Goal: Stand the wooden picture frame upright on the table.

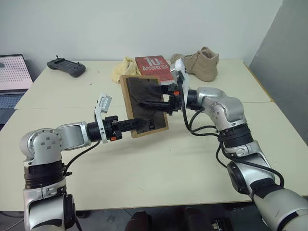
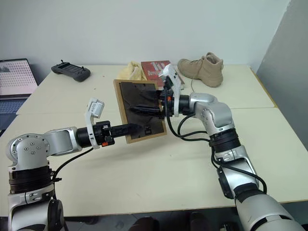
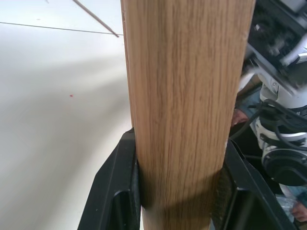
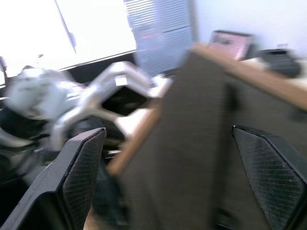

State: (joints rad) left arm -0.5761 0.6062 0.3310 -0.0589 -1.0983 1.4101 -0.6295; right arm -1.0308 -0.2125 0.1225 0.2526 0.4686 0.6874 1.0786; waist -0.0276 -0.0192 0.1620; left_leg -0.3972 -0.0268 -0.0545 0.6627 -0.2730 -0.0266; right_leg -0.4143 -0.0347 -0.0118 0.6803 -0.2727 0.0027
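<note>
The wooden picture frame (image 1: 144, 106) hangs above the bench (image 1: 144, 173), at 12 o'clock. The left pincer (image 1: 129, 126) grips its left edge. The right pincer (image 4: 182, 177) is spread wide at the dark back. Pull the stand out first, then lower slowly.

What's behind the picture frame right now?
Behind the frame: a red book, a yellow cloth and a tan boot on the table. The book's lower part is covered.
</note>
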